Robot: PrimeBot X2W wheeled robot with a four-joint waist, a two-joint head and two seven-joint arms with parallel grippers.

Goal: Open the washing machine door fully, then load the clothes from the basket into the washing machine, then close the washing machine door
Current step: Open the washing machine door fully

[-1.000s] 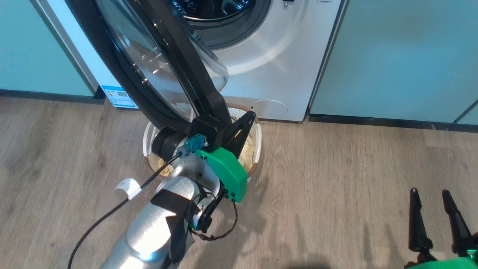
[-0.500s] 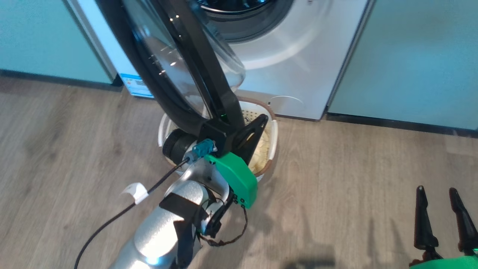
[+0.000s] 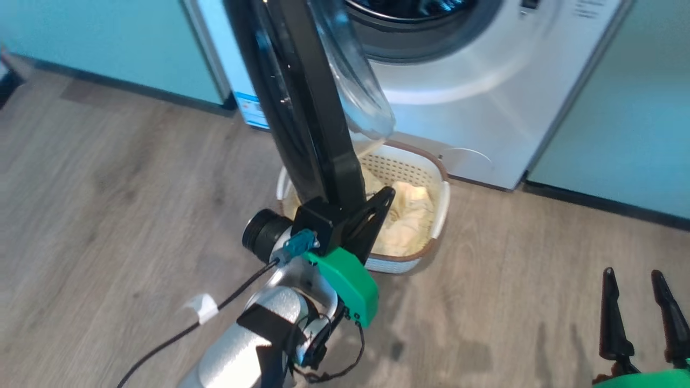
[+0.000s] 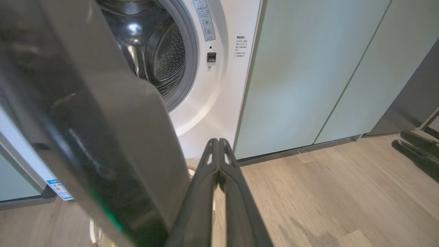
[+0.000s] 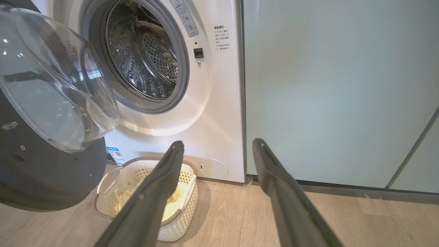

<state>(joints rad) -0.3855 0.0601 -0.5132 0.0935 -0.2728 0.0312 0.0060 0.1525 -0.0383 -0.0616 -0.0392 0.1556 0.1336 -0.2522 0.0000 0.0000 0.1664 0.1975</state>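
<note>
The washing machine [image 3: 485, 97] stands with its grey-ringed drum mouth [image 5: 144, 58] uncovered. Its black door [image 3: 307, 108] hangs open and shows nearly edge-on in the head view, the clear glass bowl [image 5: 51, 89] bulging toward the machine. My left gripper [image 3: 387, 193] is shut with nothing in it. It sits low on the machine side of the door, and in the left wrist view the left gripper [image 4: 218, 140] is close beside the door [image 4: 85, 137]. Below stands the basket [image 3: 437, 170] holding pale yellow clothes [image 3: 407, 215]. My right gripper [image 3: 632, 274] is open at the lower right.
Pale green cabinets [image 3: 636, 108] flank the machine on both sides, with a dark plinth along the wooden floor [image 3: 512, 280]. A blue sticker [image 3: 250, 110] sits low on the machine's left side. Bare floor lies right of the basket [image 5: 151, 161].
The head camera has turned, shifting the whole picture. The door has swung further open and now shows edge-on, uncovering more of the basket. My left gripper stayed by the door's edge; the right one shifted a little.
</note>
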